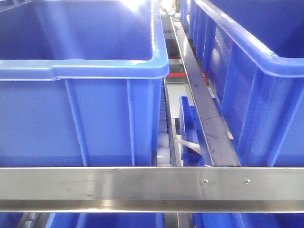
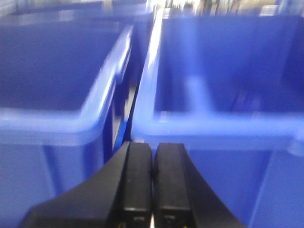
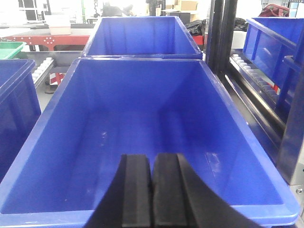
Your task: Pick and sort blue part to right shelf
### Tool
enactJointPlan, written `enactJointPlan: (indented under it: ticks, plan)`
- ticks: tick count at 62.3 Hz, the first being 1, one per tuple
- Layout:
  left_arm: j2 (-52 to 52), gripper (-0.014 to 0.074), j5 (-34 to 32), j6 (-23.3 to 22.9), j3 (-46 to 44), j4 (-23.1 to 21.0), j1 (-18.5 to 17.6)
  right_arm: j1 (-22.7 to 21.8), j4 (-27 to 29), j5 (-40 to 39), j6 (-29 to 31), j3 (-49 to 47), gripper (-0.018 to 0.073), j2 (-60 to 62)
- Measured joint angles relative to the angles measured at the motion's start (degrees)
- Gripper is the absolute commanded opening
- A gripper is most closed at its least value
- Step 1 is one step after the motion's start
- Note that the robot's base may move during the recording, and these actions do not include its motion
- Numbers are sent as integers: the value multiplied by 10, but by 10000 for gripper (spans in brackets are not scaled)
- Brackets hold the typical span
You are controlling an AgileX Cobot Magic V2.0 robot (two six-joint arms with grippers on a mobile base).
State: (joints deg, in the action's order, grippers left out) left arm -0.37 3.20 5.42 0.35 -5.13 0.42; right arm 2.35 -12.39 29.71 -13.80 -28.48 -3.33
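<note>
Both hands, left hand (image 2: 152, 183) and right hand (image 3: 153, 190), are closed and empty; no blue part shows, so find it before reaching; right shelf (image 1: 152, 187) stands directly ahead.

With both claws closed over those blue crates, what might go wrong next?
1. The right claw hangs over an empty crate and looks shut on nothing, so no part may get sorted.
2. The left claw sits near the crate rims; it might bump one.
3. A blue part dropped between crates beside the rail could snag.
</note>
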Motion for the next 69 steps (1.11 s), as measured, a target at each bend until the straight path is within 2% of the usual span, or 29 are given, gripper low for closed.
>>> enactJointPlan:
  ticks: [7,57,69]
  plan:
    - [0,132,0,0,0,-1,-11,0,0,0,0,0,36,0]
    - [0,132,-1,0,0,-1,-11,0,0,0,0,0,36,0]
    - [0,132,-1,0,0,-1,-11,0,14,-64,0,78,36,0]
